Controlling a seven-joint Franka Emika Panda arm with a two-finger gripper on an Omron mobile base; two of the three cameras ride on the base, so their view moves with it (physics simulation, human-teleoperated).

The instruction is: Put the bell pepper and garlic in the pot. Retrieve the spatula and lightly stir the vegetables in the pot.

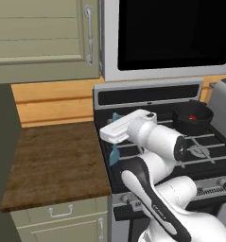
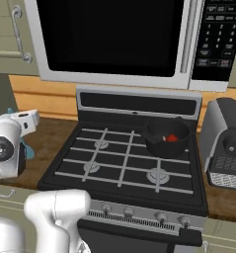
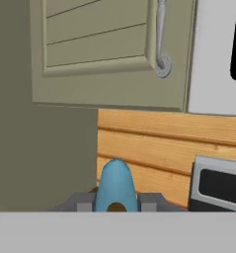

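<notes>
A white robot arm reaches over the left edge of a black gas stove (image 2: 124,158), its hand raised above the seam between stove and dark wooden counter (image 1: 53,160). In the hand view, the two-finger gripper (image 3: 116,203) is closed on the light-blue spatula (image 3: 116,185); only a rounded blue end rises between the fingertips. The arm's own body hides most of the tool in the base views, where small blue slivers peek out beside the wrist. The round black low-walled pot (image 2: 166,138) sits on the stove's back right burner, next to a grey boxy coffee machine (image 2: 227,143). Inside it shows a small patch of glossy red bell pepper (image 2: 172,138). The garlic cannot be made out.
</notes>
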